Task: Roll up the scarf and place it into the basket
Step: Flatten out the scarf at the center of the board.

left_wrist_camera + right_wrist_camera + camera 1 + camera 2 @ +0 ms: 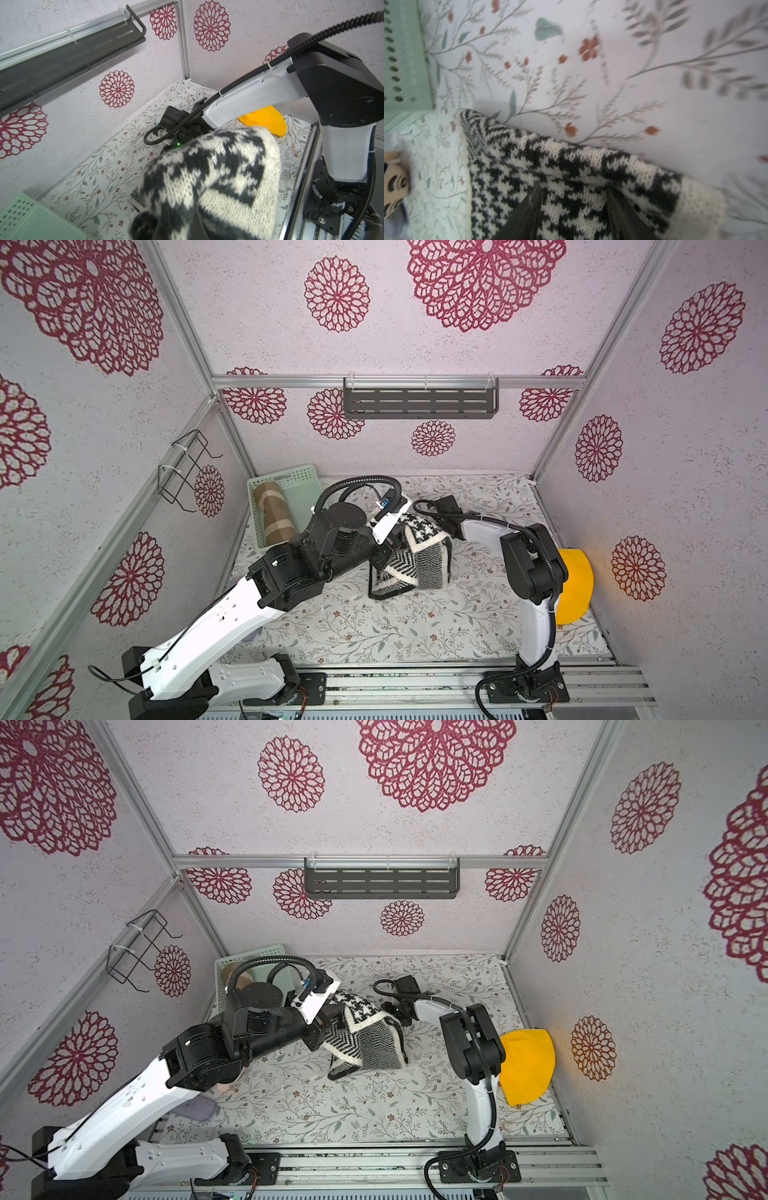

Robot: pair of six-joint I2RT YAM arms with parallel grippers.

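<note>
While only the left gripper holds it, the scarf (pixel 415 560) hangs as a loose black-and-white tent over the middle of the table (pixel 374 635), outside the basket (pixel 297 476). We note the left gripper (pixel 384 558) is pinched fully closed on a fold at one upper corner. In its wrist view the knit drapes over the fingers and hides most of them. We read the right gripper (pixel 573 193) as not clamped on the scarf: its two dark fingers stand part-way apart with knit bunched between them, and they are down near the table.

Key relation: the basket lies just beyond the left gripper, on the side away from the right gripper. It is well apart from the right gripper, with the scarf in between, so the left arm is the nearer one. The held ridge of the scarf runs from gripper to gripper, roughly crosswise to the basket's long sides.

A brown roll (pixel 272 510) lies lengthwise in the basket, against the wall farthest from the left gripper. The free lane is the nearer one, partly hidden by the left arm. We judge the bundle folded rather than tightly rolled. It would have to turn to lie alongside the brown roll.
</note>
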